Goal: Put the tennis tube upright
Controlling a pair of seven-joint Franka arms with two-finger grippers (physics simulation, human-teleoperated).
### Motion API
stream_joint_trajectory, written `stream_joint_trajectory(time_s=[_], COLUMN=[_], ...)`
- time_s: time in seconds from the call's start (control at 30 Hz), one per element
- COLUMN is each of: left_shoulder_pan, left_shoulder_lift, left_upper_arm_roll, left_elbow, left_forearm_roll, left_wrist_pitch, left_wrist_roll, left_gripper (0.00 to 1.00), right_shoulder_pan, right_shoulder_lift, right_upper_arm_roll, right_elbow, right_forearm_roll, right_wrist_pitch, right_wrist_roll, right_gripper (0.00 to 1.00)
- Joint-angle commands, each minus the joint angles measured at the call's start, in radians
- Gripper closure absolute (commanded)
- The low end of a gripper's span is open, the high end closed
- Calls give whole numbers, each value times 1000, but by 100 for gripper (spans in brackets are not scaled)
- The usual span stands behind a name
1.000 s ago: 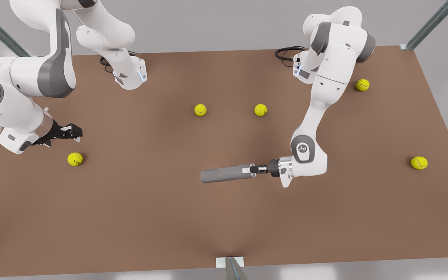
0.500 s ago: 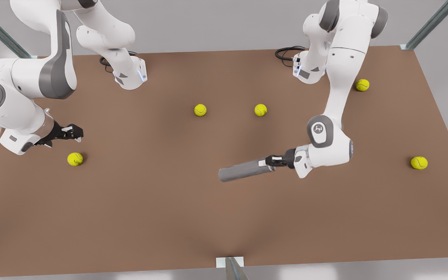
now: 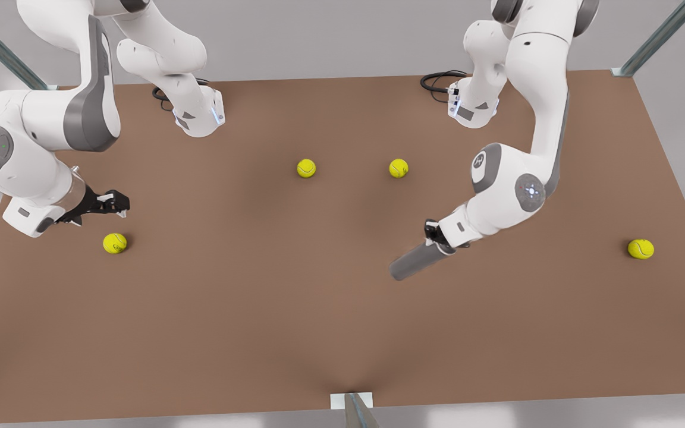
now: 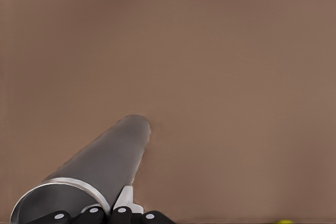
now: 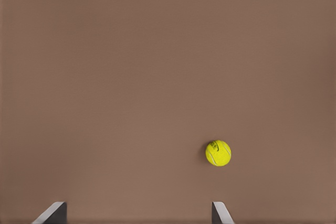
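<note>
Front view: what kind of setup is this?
Likely a simulated two-arm test bench: plain brown table, scattered tennis balls, metal frame struts. Left gripper holds the tennis tube tilted; right gripper waits, open.

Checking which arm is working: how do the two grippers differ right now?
The left gripper is shut on the tennis tube at its rimmed end, tilting it; the right gripper is open, holding nothing. The left sits toward the front view's right; the right waits at its left, above a tennis ball.

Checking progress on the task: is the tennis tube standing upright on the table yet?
No. In the front view the tennis tube hangs tilted, its rim end clamped in the left pincer above the table.
</note>
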Motion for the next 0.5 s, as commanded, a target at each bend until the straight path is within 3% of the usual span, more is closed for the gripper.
stream_joint_trajectory(time_s=[0.0,0.33,0.47], left_shoulder_pan=[-9,-18,-18], left_shoulder_lift=[-1,51,106], left_upper_arm_roll=[0,0,-2], left_elbow=[10,38,37], left_forearm_roll=[189,480,474], left_wrist_pitch=[-3,5,14], left_wrist_roll=[-78,-85,-116], left_gripper=[78,78,77], right_shoulder_pan=[-2,0,0], right_shoulder_lift=[-1,1,-1], right_upper_arm_roll=[0,0,1], right_elbow=[0,-9,-9], right_forearm_roll=[-1,-1,-1], right_wrist_pitch=[-1,12,7], right_wrist_roll=[-2,-2,-2], right_gripper=[0,0,0])
